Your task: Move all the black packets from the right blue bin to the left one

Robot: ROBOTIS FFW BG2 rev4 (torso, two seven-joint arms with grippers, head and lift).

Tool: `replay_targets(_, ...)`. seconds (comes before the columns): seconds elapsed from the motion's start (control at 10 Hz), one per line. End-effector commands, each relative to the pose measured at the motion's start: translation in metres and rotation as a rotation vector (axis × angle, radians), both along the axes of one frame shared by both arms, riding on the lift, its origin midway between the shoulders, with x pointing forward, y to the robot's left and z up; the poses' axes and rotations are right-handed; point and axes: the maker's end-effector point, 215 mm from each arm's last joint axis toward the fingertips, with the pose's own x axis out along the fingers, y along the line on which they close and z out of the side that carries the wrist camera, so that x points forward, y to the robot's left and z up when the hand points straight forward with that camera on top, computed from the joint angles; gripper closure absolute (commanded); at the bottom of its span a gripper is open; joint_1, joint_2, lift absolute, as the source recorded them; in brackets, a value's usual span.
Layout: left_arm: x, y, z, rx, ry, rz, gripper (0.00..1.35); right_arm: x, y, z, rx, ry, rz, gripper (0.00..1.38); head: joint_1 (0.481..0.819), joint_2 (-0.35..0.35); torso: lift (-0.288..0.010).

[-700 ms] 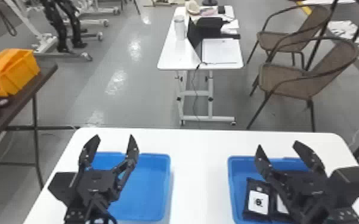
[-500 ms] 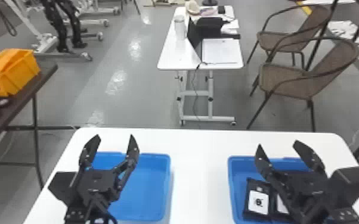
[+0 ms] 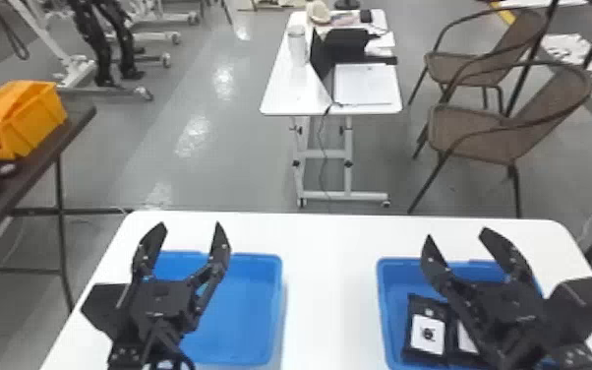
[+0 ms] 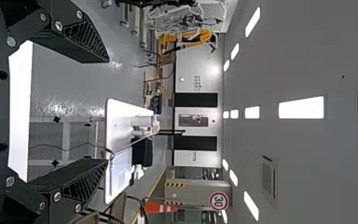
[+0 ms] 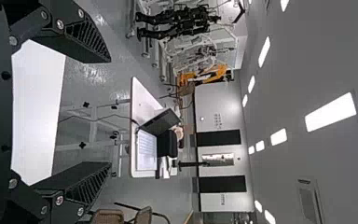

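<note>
Packets (image 3: 427,334) are lying in the right blue bin (image 3: 384,315), awaiting transfer to the left bin (image 3: 276,315), and I'm holding my left gripper (image 3: 190,224) and right gripper (image 3: 456,233) empty with fingers spread wide, presumably so the right can descend around one unobstructed.

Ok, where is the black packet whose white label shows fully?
In the head view, the packet is inside the right blue bin, near its left wall, beside another black packet.

A laptop (image 5: 146,150) sits open on a small white table (image 3: 280,93), with brown chairs (image 3: 477,133) nearby and an orange bin (image 3: 34,118) on a dark table (image 3: 76,120) to the left.
</note>
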Motion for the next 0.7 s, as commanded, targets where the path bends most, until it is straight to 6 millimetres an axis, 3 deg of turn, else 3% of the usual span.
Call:
replay_targets(0.0,0.0,0.0,0.0,-0.001,0.0,0.0,0.28,-0.003,-0.01,-0.021,0.019,0.074,-0.04,0.26,0.695,0.111,0.0)
replay_targets(0.2,0.0,0.0,-0.001,-0.003,0.003,0.0,0.28,-0.021,-0.039,-0.082,0.03,0.276,-0.137,0.26,0.695,0.089,0.0)
replay_targets(0.5,0.0,0.0,-0.002,-0.006,0.005,0.001,0.28,-0.046,-0.075,-0.147,-0.045,0.469,-0.21,0.25,0.695,0.047,0.0)
replay_targets(0.6,-0.001,0.0,-0.003,-0.007,0.008,0.001,0.28,-0.049,-0.078,-0.167,-0.036,0.524,-0.185,0.25,0.695,0.033,0.0)
